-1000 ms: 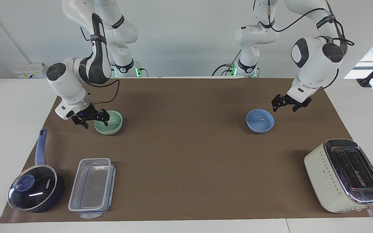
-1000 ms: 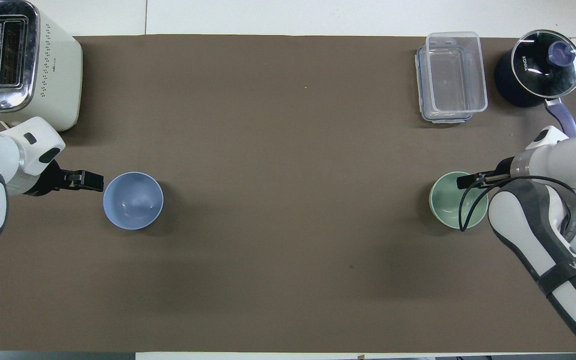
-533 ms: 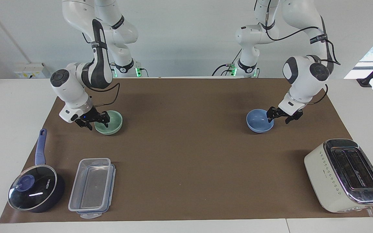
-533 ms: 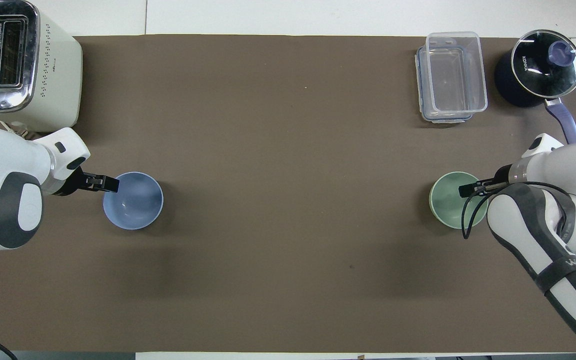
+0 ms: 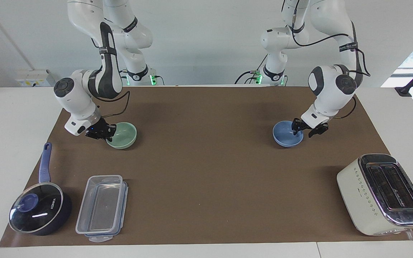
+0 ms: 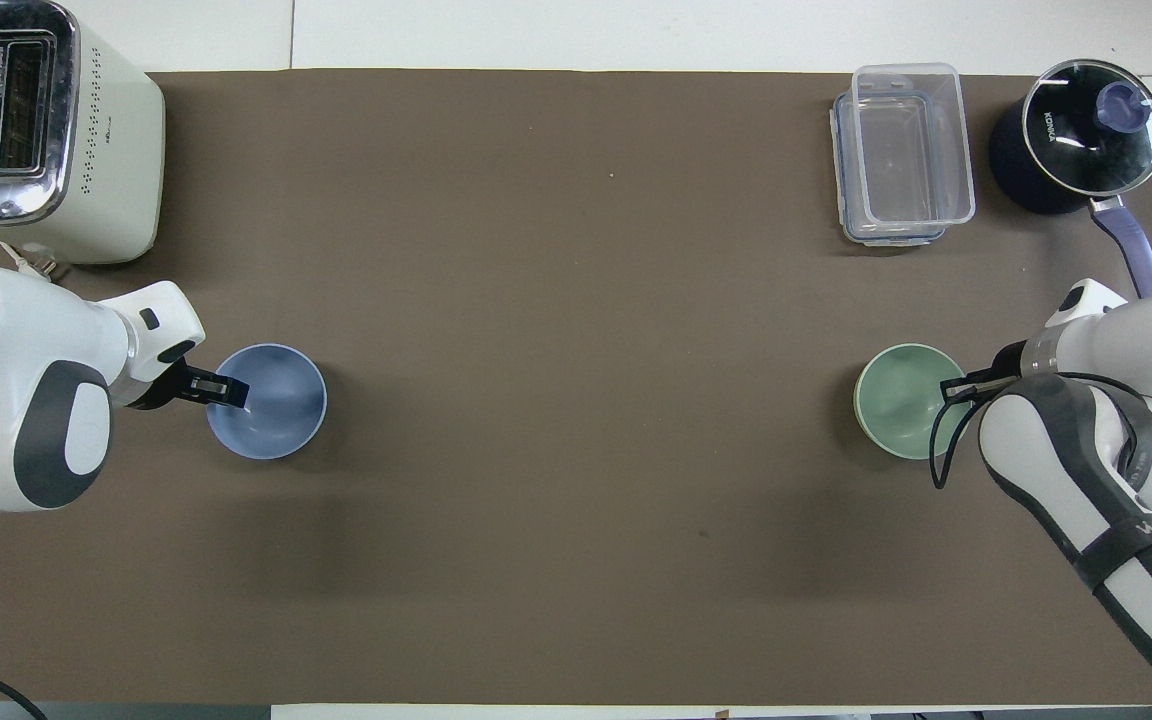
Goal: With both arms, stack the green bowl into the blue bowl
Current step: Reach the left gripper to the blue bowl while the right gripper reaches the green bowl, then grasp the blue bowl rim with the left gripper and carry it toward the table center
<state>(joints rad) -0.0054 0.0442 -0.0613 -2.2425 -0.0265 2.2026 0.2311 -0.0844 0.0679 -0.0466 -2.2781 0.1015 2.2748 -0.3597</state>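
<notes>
The green bowl (image 5: 124,135) sits on the brown mat toward the right arm's end of the table; it also shows in the overhead view (image 6: 896,400). My right gripper (image 5: 103,132) (image 6: 958,387) is low at the bowl's outer rim, shut on that rim. The blue bowl (image 5: 285,138) (image 6: 276,410) sits toward the left arm's end. My left gripper (image 5: 304,129) (image 6: 224,388) is down at the blue bowl's outer rim, open, with one finger inside the bowl and one outside it.
A cream toaster (image 5: 382,193) stands farther from the robots than the blue bowl. A clear plastic container (image 5: 102,208) and a dark blue saucepan with a glass lid (image 5: 39,211) stand farther from the robots than the green bowl.
Both grippers have come down to their bowls' rims. The right gripper's fingers have closed on the green bowl's rim and the bowl has shifted slightly toward the table's middle. The left gripper now straddles the blue bowl's rim.
</notes>
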